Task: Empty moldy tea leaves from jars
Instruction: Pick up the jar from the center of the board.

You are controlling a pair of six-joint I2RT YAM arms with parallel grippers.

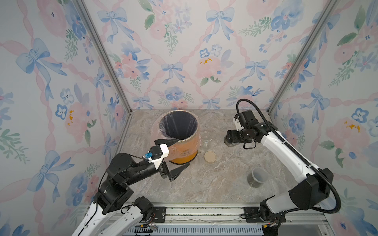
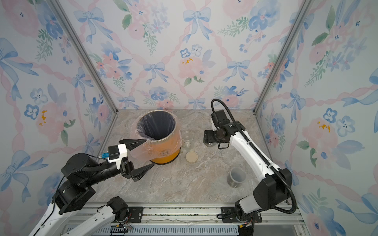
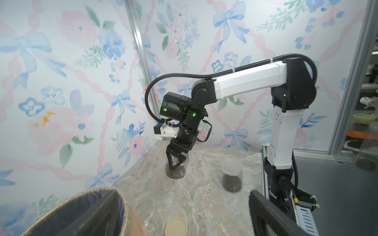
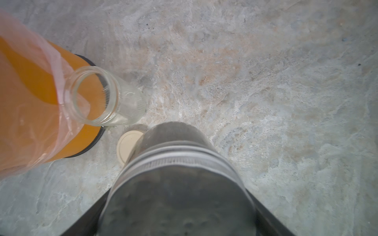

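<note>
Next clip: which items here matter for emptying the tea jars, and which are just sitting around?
In play: silver-lidded jar, grey-lidded jar, tea leaves, lined orange bin.
Idle: empty open jar, loose beige lid.

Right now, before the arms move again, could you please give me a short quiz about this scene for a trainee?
1. True or false: the beige lid lies flat on the table.
2. The right hand straddles which jar? A. the open empty jar. B. the silver-lidded jar. C. the grey-lidded jar.
3. Fill in: the left hand, beside the bin, is ___ and holds nothing.

Key: 1 true; 2 B; 3 open.
</note>
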